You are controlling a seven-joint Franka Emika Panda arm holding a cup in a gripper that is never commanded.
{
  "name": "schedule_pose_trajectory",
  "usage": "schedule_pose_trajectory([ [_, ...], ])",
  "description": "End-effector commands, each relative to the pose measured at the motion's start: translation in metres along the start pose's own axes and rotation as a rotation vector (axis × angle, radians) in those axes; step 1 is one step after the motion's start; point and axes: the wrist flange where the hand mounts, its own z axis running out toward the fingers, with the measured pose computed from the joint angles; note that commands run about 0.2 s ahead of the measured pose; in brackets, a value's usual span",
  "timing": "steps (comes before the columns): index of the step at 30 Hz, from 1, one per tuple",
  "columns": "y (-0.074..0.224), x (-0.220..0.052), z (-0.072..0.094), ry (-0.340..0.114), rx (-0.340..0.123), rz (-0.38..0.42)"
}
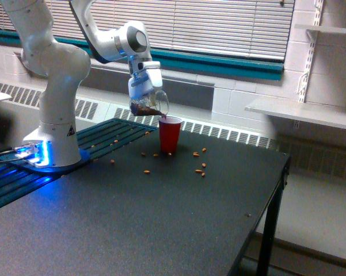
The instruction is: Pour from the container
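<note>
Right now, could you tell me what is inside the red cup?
Nothing inside the red cup shows; its opaque wall hides it. The tilted container above its rim holds brown pieces.
</note>
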Motion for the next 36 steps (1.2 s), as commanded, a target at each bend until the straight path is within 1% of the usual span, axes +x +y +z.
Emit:
schedule_pose_trajectory([
  [1, 0.001, -0.003, 0.002, -0.004, -0.024, -0.014],
  [8, -0.003, 0.006, 0.000, 0.005, -0.029, -0.028],
  [11, -0.017, 0.001, -0.010, 0.005, -0.030, -0.035],
  [14, -0.022, 0.002, -0.011, 0.001, -0.032, -0.047],
  [17, -0.025, 0.005, -0.008, -0.006, -0.035, -0.064],
  [21, -0.023, 0.014, 0.000, -0.005, -0.038, -0.076],
  [27, -0.033, 0.019, -0.001, -0.002, -0.038, -0.085],
  [36, -0.038, 0.029, 0.003, 0.003, -0.044, -0.093],
])
